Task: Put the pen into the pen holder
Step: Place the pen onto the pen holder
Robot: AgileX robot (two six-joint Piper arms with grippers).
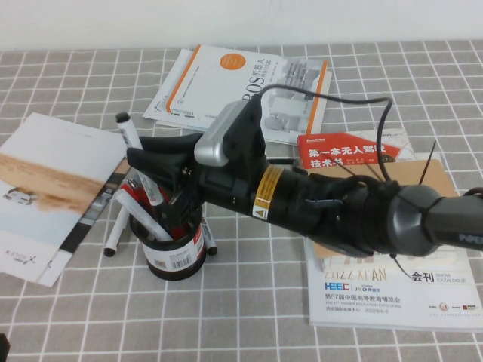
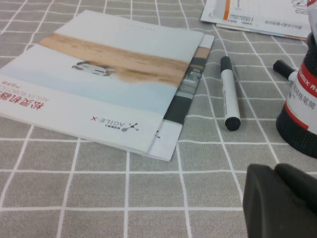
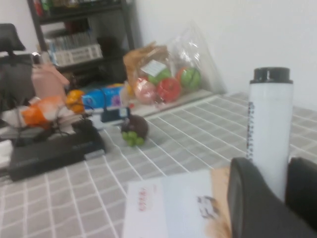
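Gripping the pen (image 3: 269,130), the right tool (image 1: 143,160) hovers over checked cloth (image 1: 256,302); left tool (image 2: 280,201) unclear.

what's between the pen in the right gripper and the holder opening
Nothing separate. The right gripper holds the pen above the pen holder, but pens already inside crowd its mouth. The left gripper sits low beside the holder.

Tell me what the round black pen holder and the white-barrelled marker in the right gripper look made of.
The round black pen holder looks like dark metal mesh, though the weave barely shows; a glossy white barcode label wraps its side. The white-barrelled marker looks like smooth plastic with a faint sheen and a black cap. The right gripper is shut on it above the holder. The left gripper sits low over the checked cloth.
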